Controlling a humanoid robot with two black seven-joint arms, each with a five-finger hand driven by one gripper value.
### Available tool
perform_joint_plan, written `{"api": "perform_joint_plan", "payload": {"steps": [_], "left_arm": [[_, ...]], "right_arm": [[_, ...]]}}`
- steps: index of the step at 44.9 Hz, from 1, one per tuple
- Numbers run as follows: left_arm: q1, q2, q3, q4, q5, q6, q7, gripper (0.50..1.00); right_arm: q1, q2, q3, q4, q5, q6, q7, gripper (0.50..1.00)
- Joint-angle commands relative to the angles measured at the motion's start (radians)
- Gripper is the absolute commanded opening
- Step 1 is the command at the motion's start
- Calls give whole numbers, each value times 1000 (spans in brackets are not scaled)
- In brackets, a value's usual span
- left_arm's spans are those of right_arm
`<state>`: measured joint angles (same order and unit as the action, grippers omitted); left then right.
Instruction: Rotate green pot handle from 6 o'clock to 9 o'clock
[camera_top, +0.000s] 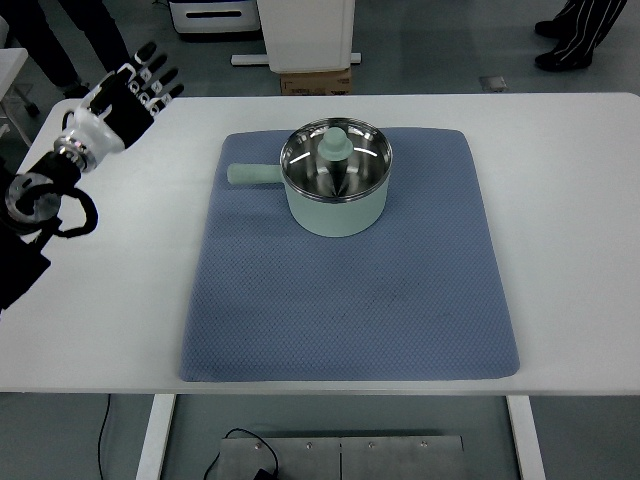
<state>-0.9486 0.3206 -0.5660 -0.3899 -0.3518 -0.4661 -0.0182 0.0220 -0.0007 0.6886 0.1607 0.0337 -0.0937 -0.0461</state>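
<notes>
A pale green pot (336, 205) with a shiny steel inside stands on the far part of a blue mat (350, 300). Its green handle (254, 175) points left, toward 9 o'clock. A clear lid with a green knob covers the pot. My left hand (135, 88) is raised over the table's far left corner, well left of the pot, fingers spread and holding nothing. My right arm does not show.
The white table (100, 300) carries the mat. Beyond its far edge stand a white unit with a cardboard box (315, 82) under it, and a person's legs and shoes (570, 45) at the top right. More dark legs show at the top left.
</notes>
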Motion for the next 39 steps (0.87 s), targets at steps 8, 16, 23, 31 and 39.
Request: {"api": "perform_joint_plan", "payload": {"steps": [8,16,23,31,39], "left_arm": [[76,0,-210,0,-30,12,-20,1000],[65,6,-210,0,-30,12,-22,1000],[65,11,-210,0,-30,12,-22,1000],[97,8,-212,0,-32,10,-23,1000],[116,9,-213,0,-33,10,-25,1000]], "right_arm": [[-4,1,2,6,2,0,0,1000],[-5,1,0,2,0,0,0,1000],[-5,1,2,3,0,0,-1,1000],[-7,1,3,6,5,2,-11,1000],[1,1,5,6,8,2,-6,1000]]}}
